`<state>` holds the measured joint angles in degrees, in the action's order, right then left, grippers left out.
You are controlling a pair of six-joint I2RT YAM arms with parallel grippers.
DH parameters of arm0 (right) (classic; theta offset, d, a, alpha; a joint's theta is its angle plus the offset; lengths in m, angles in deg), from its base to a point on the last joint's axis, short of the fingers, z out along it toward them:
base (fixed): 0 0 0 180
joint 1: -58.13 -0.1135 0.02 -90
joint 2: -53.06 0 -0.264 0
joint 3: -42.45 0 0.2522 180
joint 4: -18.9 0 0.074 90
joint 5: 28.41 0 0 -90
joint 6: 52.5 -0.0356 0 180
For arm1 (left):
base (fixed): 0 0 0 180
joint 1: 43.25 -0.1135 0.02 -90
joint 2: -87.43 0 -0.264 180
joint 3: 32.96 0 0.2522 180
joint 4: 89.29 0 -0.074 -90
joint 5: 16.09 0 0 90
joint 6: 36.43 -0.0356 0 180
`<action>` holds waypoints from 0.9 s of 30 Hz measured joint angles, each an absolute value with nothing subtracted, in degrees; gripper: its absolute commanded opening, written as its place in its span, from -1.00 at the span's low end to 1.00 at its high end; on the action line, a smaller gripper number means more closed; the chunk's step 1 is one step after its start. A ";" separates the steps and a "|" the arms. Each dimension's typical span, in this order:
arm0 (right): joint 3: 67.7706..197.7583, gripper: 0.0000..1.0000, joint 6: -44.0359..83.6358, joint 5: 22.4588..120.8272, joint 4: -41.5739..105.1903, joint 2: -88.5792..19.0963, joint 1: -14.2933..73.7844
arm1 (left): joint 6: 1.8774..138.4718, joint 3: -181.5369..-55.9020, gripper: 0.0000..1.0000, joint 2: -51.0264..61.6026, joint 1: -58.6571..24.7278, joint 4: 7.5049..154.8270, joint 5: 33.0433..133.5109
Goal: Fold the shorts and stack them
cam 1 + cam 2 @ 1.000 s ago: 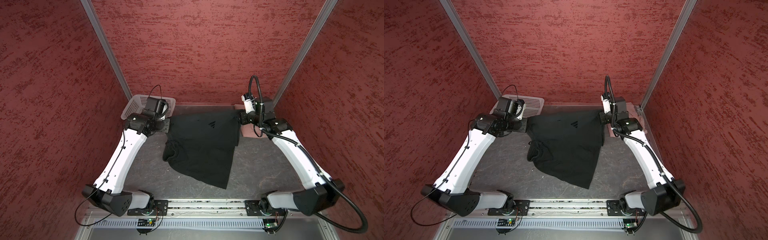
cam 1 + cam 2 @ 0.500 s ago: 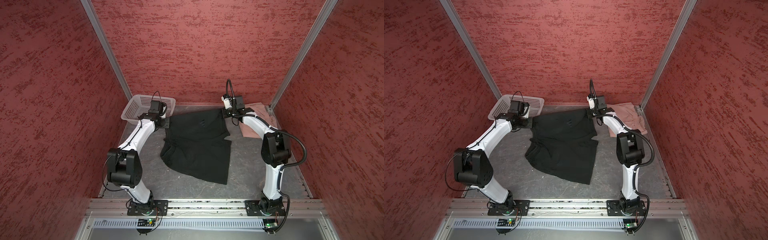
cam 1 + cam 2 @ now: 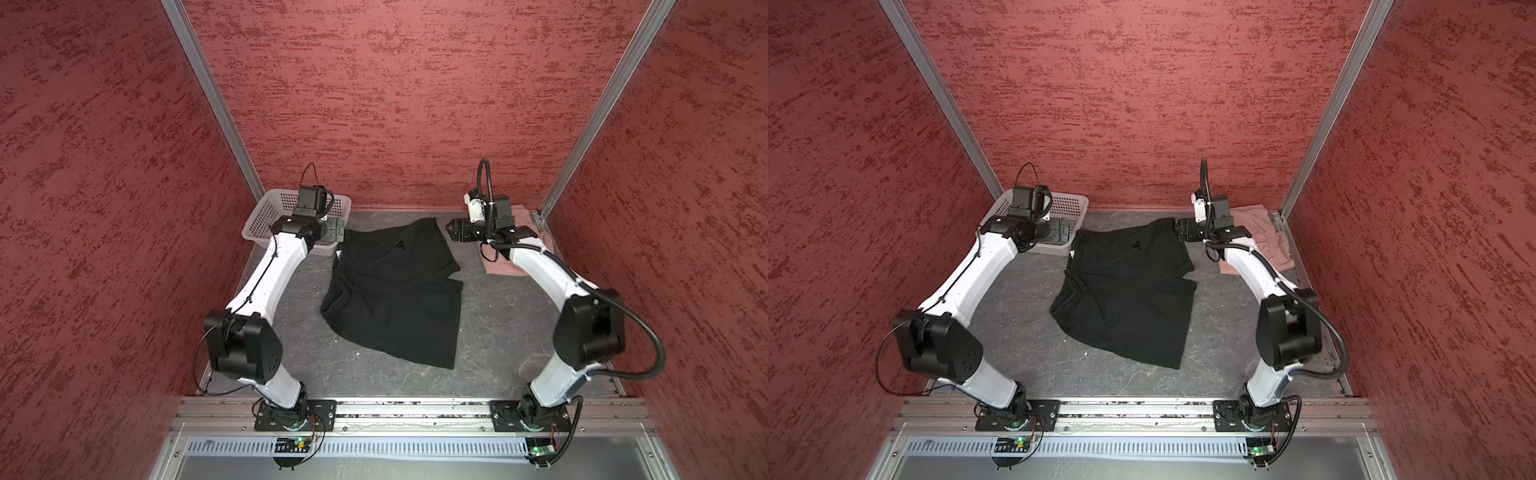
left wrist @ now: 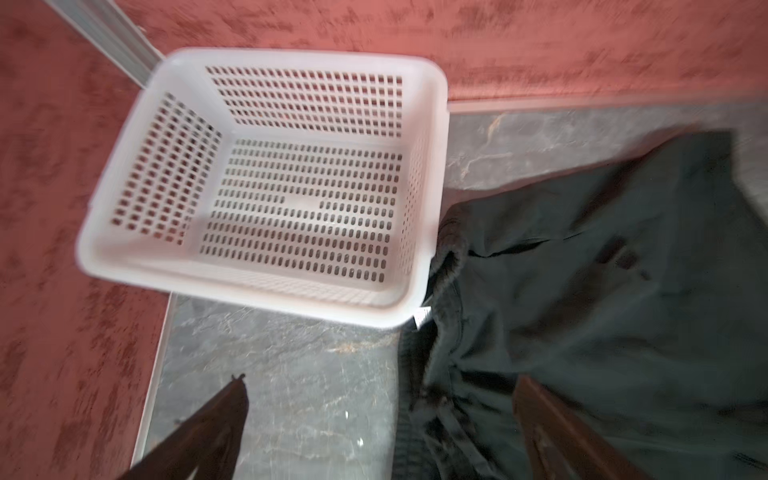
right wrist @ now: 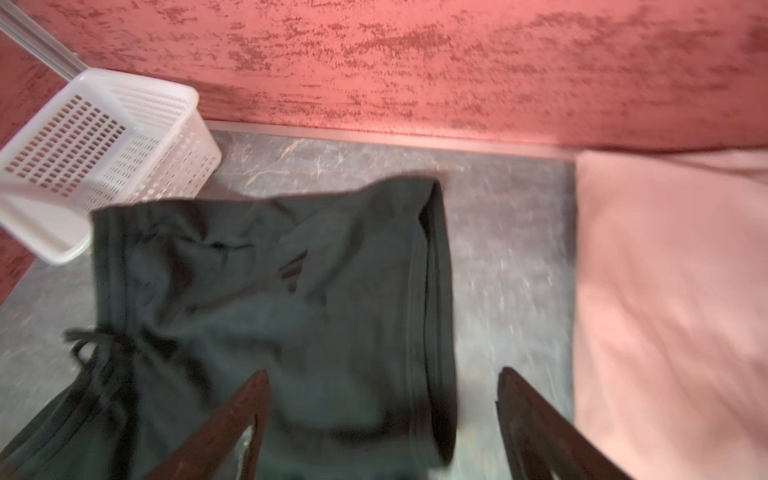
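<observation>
Both the left pincer (image 4: 380,386) and right pincer (image 5: 382,374) had just popped open, dropping the black shorts (image 3: 395,286) unfolded on the counter (image 3: 498,332) between them. Pink shorts (image 3: 1262,232) sat beside the right pincer, but folding had to come before stacking.

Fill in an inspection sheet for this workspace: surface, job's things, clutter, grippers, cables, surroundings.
Surface: grey marbled table, bare around the clothes.
Job's things: black shorts mid-table, laid out unfolded, logo up; pink shorts in far right corner, apart, not stacked.
Clutter: white basket, empty, far left corner.
Grippers: left gripper and right gripper both open, holding nothing.
Cables: black hose loops off right arm; thin wire by left arm.
Surroundings: red textured walls, metal rail in front.
</observation>
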<state>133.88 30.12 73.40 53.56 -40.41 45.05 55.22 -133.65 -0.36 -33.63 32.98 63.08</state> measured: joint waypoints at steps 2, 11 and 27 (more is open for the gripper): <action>125.75 0.60 27.57 73.49 55.01 -33.48 44.65 | 57.73 -128.56 0.99 6.11 -32.58 32.78 65.26; 95.13 0.36 14.45 74.76 61.41 -23.41 36.92 | 68.53 -103.16 0.99 12.32 -30.35 33.11 72.65; 87.87 -0.61 -5.07 75.22 57.67 -21.02 21.97 | 74.74 -95.51 0.99 20.36 -31.55 34.36 71.93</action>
